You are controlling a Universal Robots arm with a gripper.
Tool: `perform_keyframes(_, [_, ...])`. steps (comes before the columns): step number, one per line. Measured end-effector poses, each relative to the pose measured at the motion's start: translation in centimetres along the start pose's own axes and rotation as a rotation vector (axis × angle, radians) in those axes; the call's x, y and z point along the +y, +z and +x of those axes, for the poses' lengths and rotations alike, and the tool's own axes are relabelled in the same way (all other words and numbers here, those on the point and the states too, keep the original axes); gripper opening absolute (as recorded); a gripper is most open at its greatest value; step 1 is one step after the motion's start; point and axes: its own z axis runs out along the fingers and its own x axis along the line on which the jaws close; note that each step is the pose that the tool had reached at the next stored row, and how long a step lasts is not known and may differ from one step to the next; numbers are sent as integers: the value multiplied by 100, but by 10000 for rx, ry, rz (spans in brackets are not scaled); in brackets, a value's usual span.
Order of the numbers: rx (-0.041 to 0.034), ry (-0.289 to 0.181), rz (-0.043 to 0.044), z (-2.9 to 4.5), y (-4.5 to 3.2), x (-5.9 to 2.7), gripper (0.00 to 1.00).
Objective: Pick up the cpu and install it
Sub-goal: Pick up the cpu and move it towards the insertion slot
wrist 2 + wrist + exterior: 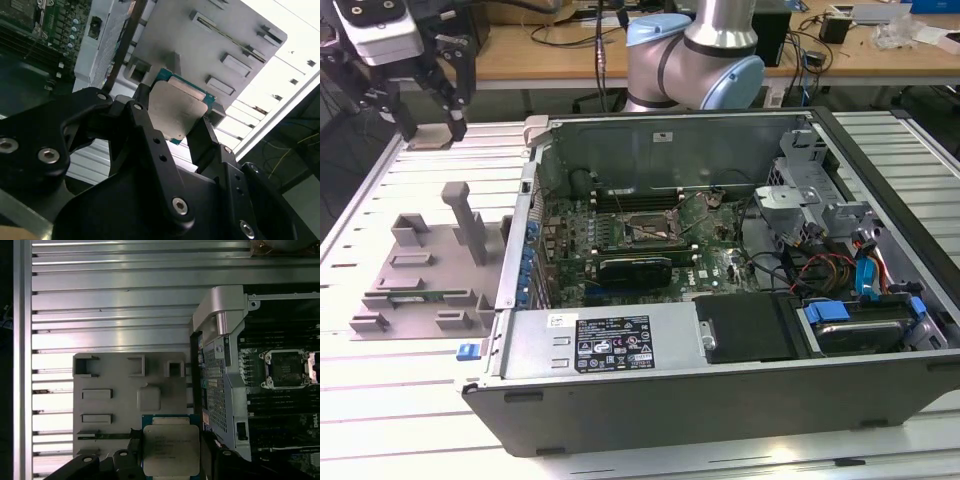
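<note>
Two black fingers of the pincer are pinching the cpu by opposite edges. In the exterior view it hangs in the air over the far corner of the slatted metal worktop, at the exterior view's left. In both wrist views the chip's silver-grey top faces the camera, with a thin green rim showing along its edges.

Below lies a grey fixture tray, flat on the worktop and just beside the open computer case. A long green memory stick rests in one of the tray's slots.

Inside the case, on the motherboard, sits the square socket frame, also visible in the first wrist view. The cpu is well apart from it, outside the case wall.
</note>
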Motion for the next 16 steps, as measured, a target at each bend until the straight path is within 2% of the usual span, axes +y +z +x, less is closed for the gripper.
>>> perform_keyframes(4, [1, -1, 1, -101, 2, 4, 55])
perform_keyframes(13, [0, 0, 1, -418, 8, 18, 55])
perform_keyframes(16, [0, -1, 0, -553, 11, 23, 55])
